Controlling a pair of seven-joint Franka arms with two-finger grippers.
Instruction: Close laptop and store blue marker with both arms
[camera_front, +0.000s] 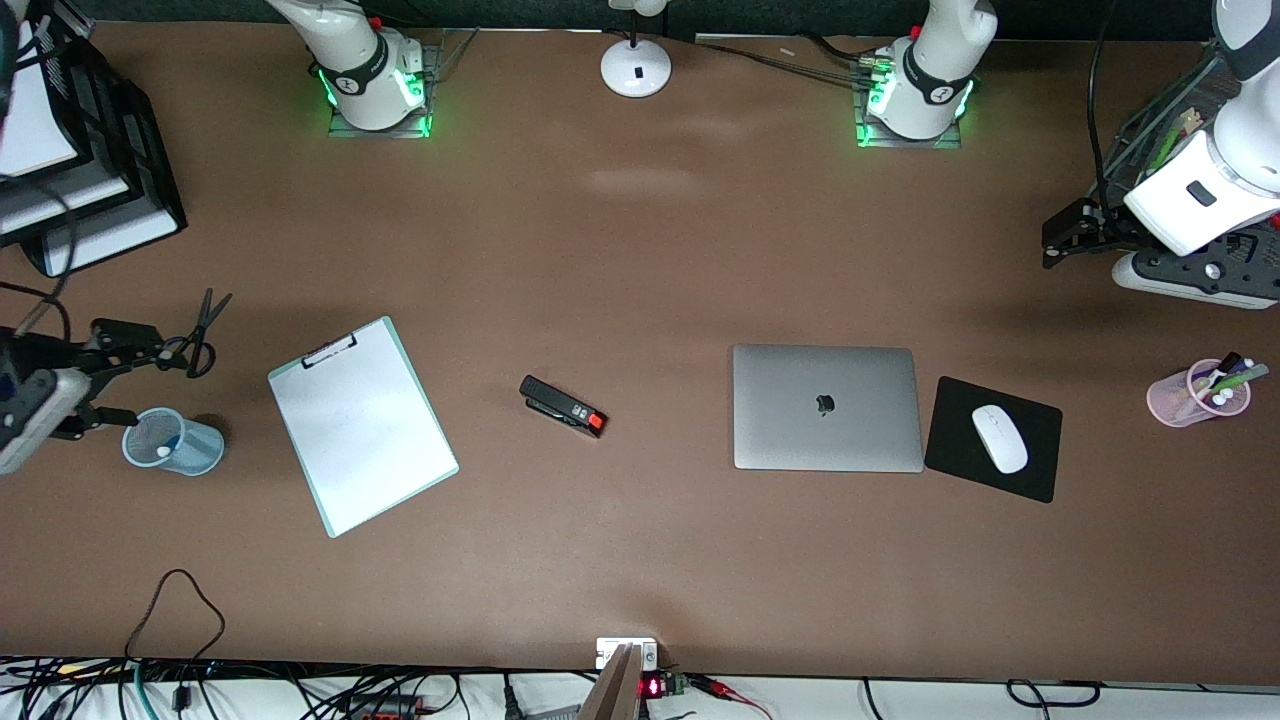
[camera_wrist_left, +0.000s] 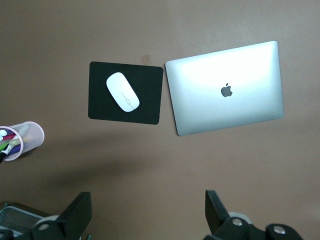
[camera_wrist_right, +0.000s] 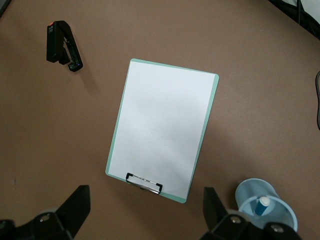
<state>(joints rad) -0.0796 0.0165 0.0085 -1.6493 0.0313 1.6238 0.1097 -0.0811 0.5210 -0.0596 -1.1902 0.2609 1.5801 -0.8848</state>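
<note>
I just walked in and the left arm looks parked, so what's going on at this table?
Nothing is being handled right now. The laptop lies shut beside the mouse pad, and the blue marker stands in the blue cup. The left gripper hangs open at its own end of the table, the right gripper open near that cup. The right arm is still moving.
</note>
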